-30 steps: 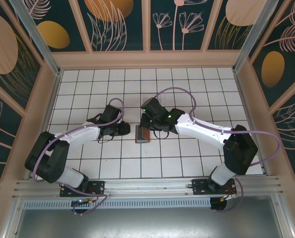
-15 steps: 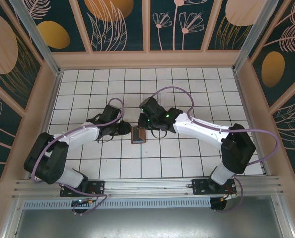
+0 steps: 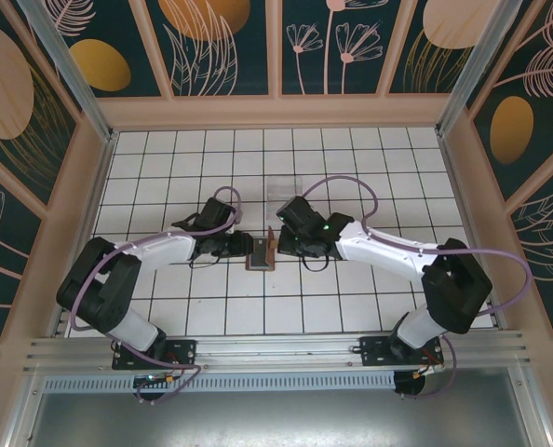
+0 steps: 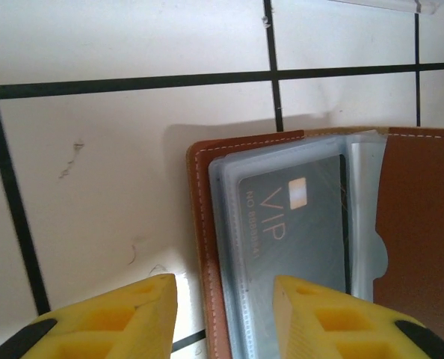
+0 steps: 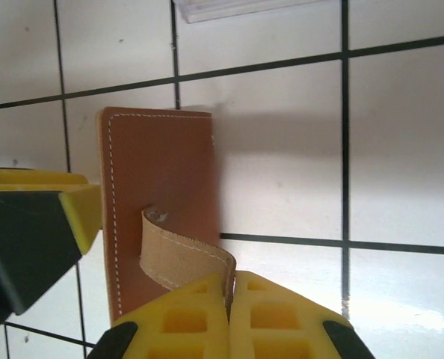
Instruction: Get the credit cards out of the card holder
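Top view: the card holder (image 3: pixel 260 253) lies open on the white tiled table (image 3: pixel 165 158), about mid-table between the two arms. The left claw (image 3: pixel 242 247) is at its left edge and the right claw (image 3: pixel 278 244) at its right. A clear stand (image 3: pixel 278 186) sits a little farther back, apart from both. With the arms this close together, a misjudged reach could make the claws bump each other.

Left wrist view: the left claw (image 4: pixel 223 314) has its fingers apart. One is over bare table and the other over the clear sleeve (image 4: pixel 226 224) that covers a dark credit card (image 4: pixel 293 224) marked VIP. The brown stitched edge of the card holder (image 4: pixel 199 247) runs between the fingers. If they close here they would likely pinch leather and sleeve rather than the card alone, and the whole holder would lift or skid. The sleeve also looks snug, so the card may drag.

Right wrist view: the right claw (image 5: pixel 229 299) has its fingers together, clamped on the closing tab (image 5: pixel 181 250), which holds the brown cover (image 5: pixel 162 172) up. The tab is thin and curled. If it slips out, the cover would probably fall onto the left claw's finger (image 5: pixel 35 217) and hide the cards.
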Robot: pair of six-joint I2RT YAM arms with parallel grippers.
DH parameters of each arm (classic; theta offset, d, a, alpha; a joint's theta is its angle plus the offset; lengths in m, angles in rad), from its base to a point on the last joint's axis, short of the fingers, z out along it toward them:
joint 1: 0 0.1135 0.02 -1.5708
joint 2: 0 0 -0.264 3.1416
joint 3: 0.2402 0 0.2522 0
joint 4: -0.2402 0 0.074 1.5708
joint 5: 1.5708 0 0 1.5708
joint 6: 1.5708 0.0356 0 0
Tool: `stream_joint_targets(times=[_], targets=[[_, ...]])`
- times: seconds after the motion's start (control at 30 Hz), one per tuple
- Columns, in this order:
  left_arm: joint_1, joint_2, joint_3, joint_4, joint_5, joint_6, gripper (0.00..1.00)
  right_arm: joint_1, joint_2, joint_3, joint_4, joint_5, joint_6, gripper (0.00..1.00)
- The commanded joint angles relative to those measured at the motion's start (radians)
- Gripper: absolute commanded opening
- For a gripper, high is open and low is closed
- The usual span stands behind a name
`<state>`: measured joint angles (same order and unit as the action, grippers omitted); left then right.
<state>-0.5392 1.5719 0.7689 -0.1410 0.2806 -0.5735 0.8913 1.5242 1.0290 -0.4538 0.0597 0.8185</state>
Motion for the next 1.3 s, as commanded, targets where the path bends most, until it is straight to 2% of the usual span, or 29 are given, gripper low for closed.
stream_joint_targets(times=[0.0,0.37,0.53,0.7,0.93,1.1,1.27], targets=[[-0.017,0.027,0.035,0.009,0.012,-0.012,0.4,-0.009,-0.044,-0.042,-0.024,0.031,0.016,0.0],[-0.041,0.128,0.07,-0.007,-0.001,-0.005,0.35,-0.076,-0.062,-0.165,-0.015,0.058,-0.014,0.0],[-0.046,0.136,0.081,-0.017,0.007,0.0,0.28,-0.107,-0.038,-0.23,0.026,0.078,-0.035,0.0],[-0.054,0.136,0.074,-0.018,0.027,-0.009,0.27,-0.121,0.0,-0.262,0.063,0.096,-0.05,0.0],[-0.055,0.131,0.034,-0.012,0.083,-0.062,0.3,-0.133,0.084,-0.203,-0.029,0.145,-0.075,0.0],[-0.055,0.114,0.034,-0.035,0.124,-0.101,0.31,-0.143,0.138,-0.17,-0.101,0.123,-0.079,0.0],[-0.055,0.072,0.057,-0.059,0.088,-0.116,0.36,-0.143,0.125,-0.162,-0.141,0.125,-0.079,0.1]])
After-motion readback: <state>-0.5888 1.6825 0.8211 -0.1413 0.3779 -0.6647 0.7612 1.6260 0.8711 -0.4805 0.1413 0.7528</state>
